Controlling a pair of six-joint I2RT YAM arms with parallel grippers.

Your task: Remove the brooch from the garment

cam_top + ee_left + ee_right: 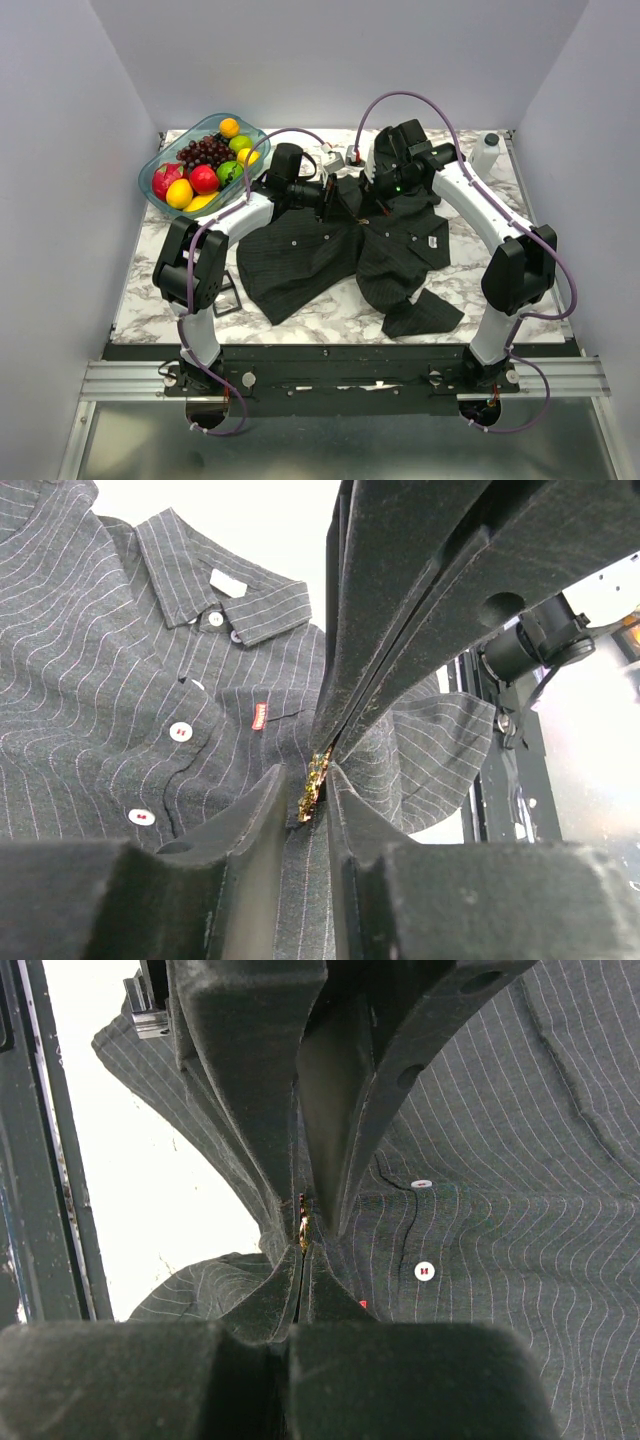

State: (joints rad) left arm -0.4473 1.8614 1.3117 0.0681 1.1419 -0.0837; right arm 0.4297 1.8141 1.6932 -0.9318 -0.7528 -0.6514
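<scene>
The black pinstriped garment (pixel 300 260) lies spread on the marble table, its collar toward the right. Both grippers meet tip to tip over its chest. In the left wrist view, my left gripper (pixel 305 772) pinches a raised fold of the garment (pixel 120 680), with the gold brooch (pixel 318 778) edge-on at its fingertips. My right gripper (pixel 328 750) comes down from above, shut on the brooch's upper end. In the right wrist view, my right gripper (pixel 303 1252) is shut to a thin slit, with the brooch (pixel 303 1224) at its tips. In the top view the brooch is visible between the left gripper (pixel 338 205) and the right gripper (pixel 372 198).
A glass bowl (pixel 155 190) of fruit stands at the back left. A white bottle (pixel 487 152) stands at the back right. A black rectangular frame (pixel 228 296) lies by the left arm's base. White buttons (pixel 180 731) and a small red tag (pixel 259 716) show on the shirt front.
</scene>
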